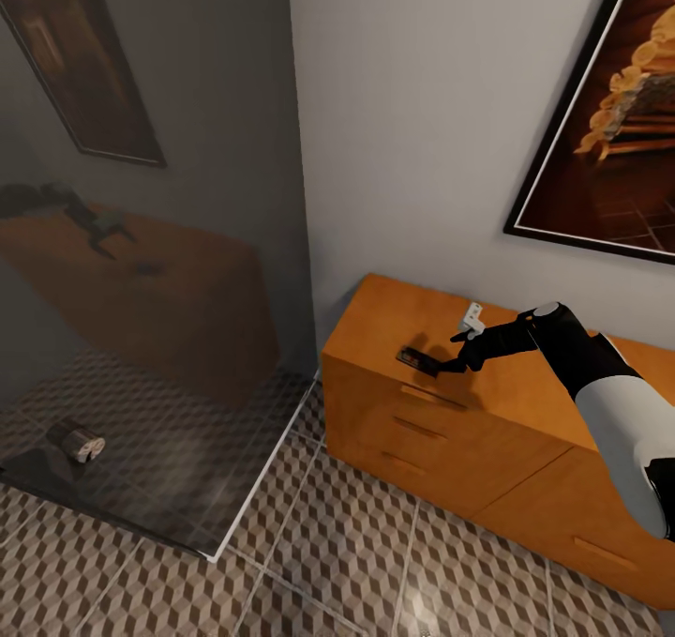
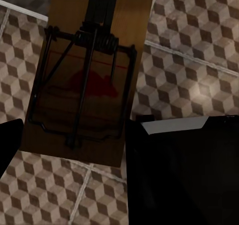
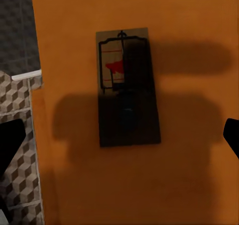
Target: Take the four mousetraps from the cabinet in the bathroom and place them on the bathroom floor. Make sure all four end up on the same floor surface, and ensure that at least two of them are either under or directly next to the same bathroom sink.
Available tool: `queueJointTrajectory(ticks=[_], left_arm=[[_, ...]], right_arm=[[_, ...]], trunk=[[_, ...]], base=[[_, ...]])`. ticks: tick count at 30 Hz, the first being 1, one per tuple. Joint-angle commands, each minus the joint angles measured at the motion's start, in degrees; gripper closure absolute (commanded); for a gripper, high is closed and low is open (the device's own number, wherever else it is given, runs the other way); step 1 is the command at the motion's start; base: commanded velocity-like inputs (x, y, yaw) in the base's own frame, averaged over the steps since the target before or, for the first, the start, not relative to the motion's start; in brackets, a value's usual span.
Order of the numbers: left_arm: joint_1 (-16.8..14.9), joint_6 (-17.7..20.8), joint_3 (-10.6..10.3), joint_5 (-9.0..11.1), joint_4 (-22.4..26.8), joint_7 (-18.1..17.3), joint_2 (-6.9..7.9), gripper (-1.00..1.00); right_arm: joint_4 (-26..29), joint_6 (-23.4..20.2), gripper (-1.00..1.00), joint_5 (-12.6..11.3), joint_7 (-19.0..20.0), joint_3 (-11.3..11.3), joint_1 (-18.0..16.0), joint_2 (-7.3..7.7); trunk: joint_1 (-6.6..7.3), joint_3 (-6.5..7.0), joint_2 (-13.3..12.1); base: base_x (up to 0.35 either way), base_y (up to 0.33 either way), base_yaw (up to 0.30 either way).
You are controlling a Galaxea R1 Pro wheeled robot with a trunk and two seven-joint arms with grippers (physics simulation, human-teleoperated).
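Observation:
On top of the orange-brown cabinet (image 1: 506, 449) a mousetrap (image 1: 415, 358) lies flat near the front edge. My right gripper (image 1: 448, 362) hovers just above and beside it. In the right wrist view this mousetrap (image 3: 112, 60) lies on the cabinet top (image 3: 189, 185) under the gripper's shadow, and the right gripper (image 3: 124, 135) is open with its fingers wide on either side. My left gripper (image 2: 74, 150) is shut on a second mousetrap (image 2: 89, 80), held over the cube-patterned bathroom floor (image 2: 194, 60). The bathroom sink is out of view.
A dark glass partition (image 1: 159, 243) stands left of the cabinet and mirrors the cabinet and arm. Its white base strip (image 1: 267, 468) runs across the bathroom floor (image 1: 375, 543). A framed picture (image 1: 619, 112) hangs above the cabinet. Open tiles lie in front of the drawers.

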State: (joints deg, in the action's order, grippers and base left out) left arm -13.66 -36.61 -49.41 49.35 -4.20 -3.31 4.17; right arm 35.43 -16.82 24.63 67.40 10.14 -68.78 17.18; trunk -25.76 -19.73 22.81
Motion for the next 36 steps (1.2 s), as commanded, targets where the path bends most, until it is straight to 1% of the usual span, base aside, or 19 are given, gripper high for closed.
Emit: queueJointTrajectory(ticks=[1, 9, 12, 19, 36], left_arm=[[-0.05, -0.22, -0.43, 0.39, -0.17, -0.12, -0.04, 1.0], [-0.05, -0.22, -0.43, 0.36, -0.16, -0.12, -0.12, 1.0], [-0.05, -0.22, -0.43, 0.36, -0.14, -0.12, -0.12, 1.0], [-0.05, -0.22, -0.43, 0.36, -0.15, -0.12, -0.13, 1.0], [-0.05, -0.22, -0.43, 0.37, -0.15, -0.12, -0.16, 1.0]], right_arm=[[0.1, -0.58, -1.0, -0.02, 0.15, 0.17, -0.04, 0.05], [0.08, -0.58, -1.0, -0.02, 0.15, 0.15, -0.04, 0.05], [0.08, -0.58, -1.0, -0.02, 0.16, 0.15, -0.04, 0.06], [0.08, -0.55, -1.0, -0.02, 0.13, 0.15, -0.04, 0.09], [-0.66, -0.48, -1.0, -0.02, 0.13, 0.15, -0.04, 0.12]], trunk=[[-0.03, -0.18, 0.11], [-0.03, -0.84, 0.11], [-0.03, -1.01, 0.11], [-0.03, -1.1, 0.11], [-0.03, -1.11, 0.11]], base=[[0.0, 0.0, 0.0], [0.006, 0.0, 0.0], [0.163, 0.0, 0.0], [0.124, 0.0, 0.0], [0.007, 0.0, 0.0]])
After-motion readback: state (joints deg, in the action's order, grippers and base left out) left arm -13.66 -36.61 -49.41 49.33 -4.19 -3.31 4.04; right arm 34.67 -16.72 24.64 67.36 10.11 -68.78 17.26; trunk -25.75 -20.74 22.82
